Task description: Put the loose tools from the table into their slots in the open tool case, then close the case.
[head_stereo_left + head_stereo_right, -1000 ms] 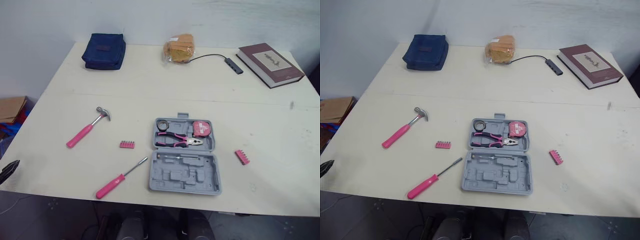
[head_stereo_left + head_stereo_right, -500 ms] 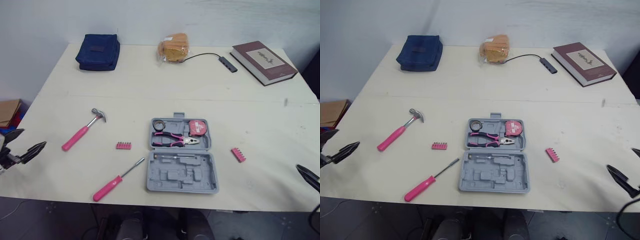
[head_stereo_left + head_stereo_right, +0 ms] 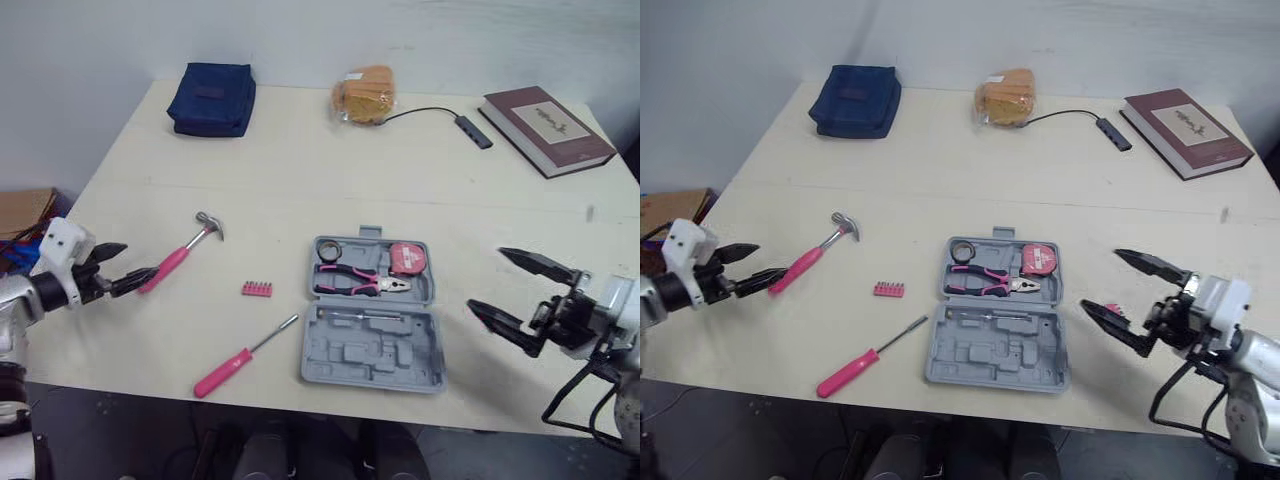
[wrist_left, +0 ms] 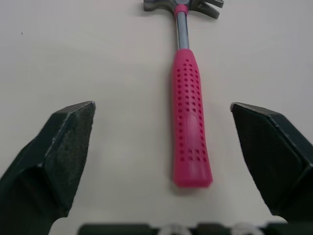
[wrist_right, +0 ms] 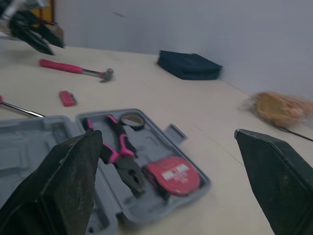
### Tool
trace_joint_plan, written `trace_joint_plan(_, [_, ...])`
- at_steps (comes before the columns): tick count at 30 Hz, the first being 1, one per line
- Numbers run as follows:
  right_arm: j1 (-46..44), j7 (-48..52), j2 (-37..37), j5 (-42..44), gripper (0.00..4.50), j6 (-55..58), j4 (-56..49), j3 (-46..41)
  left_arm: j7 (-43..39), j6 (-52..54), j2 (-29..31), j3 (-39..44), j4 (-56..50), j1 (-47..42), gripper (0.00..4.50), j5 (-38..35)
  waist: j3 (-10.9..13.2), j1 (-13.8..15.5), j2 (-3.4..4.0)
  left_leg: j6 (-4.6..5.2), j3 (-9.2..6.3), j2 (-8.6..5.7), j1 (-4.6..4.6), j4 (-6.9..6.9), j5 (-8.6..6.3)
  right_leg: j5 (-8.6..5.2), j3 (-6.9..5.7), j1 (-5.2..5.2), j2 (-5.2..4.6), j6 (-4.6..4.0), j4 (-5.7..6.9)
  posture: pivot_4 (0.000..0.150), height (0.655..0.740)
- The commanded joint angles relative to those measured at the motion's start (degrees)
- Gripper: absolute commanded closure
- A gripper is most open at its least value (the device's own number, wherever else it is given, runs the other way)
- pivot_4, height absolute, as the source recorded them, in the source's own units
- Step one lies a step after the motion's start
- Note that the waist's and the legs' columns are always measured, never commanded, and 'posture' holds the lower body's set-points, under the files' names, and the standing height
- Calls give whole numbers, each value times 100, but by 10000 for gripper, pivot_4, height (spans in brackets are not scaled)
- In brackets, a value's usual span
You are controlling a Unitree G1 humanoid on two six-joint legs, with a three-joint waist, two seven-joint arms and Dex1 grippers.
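Observation:
The grey tool case [image 3: 372, 348] lies open near the table's front edge, with pliers [image 3: 360, 284], a tape measure [image 3: 405, 259] and a tape roll [image 3: 329, 250] in its far half. A pink-handled hammer [image 3: 180, 255], a pink bit holder [image 3: 256, 289] and a pink screwdriver [image 3: 243, 357] lie to its left. My left gripper [image 3: 133, 262] is open, its fingertips just short of the hammer [image 4: 188, 117] handle's end. My right gripper [image 3: 487, 280] hangs open just right of the case [image 5: 146, 161]. A second pink bit holder [image 3: 1110, 310] is partly hidden behind it.
Along the back of the table sit a blue pouch [image 3: 213, 98], a bagged bun [image 3: 365, 95], a cabled USB hub [image 3: 470, 130] and a thick book [image 3: 545, 128]. A cardboard box [image 3: 25, 210] stands on the floor to the left.
Both arms have moved in over the table. The left gripper has advanced to the hammer's handle end; the right gripper has moved in beside the case. The camera has shifted slightly.

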Motion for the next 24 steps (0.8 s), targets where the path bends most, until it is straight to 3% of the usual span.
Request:
trace_joint_plan(1, [-266,-16,99,1,0,104,-443,319,-6,28,-82,-312,220,-403,263,268,1,-2,-2,-1,1,0,0,0,0,0,0,0,4,0,0,1500,7400])
trace_joint_plan(8, [-554,24,230,-53,0,283,-756,822,210,148,-377,-878,992,-1236,263,809,1,-22,-8,-4,0,6,-3,6,7,0,4,-2,18,0,6,1500,7400])
trace_joint_plan(16, [-477,139,238,-75,0,333,-949,967,137,257,-469,-1160,1551,-1514,263,1109,0,-8,-11,1,2,6,-3,10,10,-1,5,-1,21,1,6,1500,7400])
trace_joint_plan(19, [-366,181,220,-128,0,256,-906,910,-6,323,-473,-1236,1568,-1477,8610,1149,-1,-8,-11,0,1,6,3,10,11,0,10,0,20,1,14,1500,7400])
trace_joint_plan(24, [-222,195,183,-162,0,200,-865,756,-277,531,-297,-1274,1148,-1146,31117,1127,-1,-17,-10,1,8,6,6,10,8,-1,18,1,20,1,13,1500,7400])
